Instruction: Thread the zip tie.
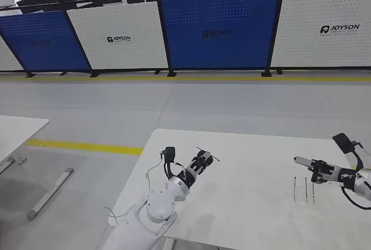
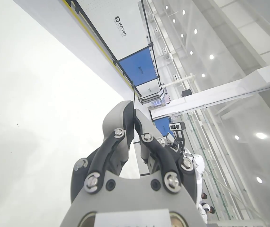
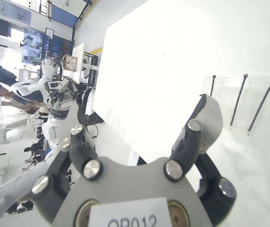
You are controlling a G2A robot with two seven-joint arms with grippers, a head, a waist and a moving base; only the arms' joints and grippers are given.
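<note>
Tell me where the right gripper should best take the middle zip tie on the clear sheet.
Probably at mid-strap of the middle zip tie, coming straight down from above and closing across it: it lies flat on the clear sheet, thin and straight, with free gaps on both sides.

The top camera looks down on the table [image 1: 254, 187], facing twelve o'clock. Both wrist cameras view that same table from close by.
</note>
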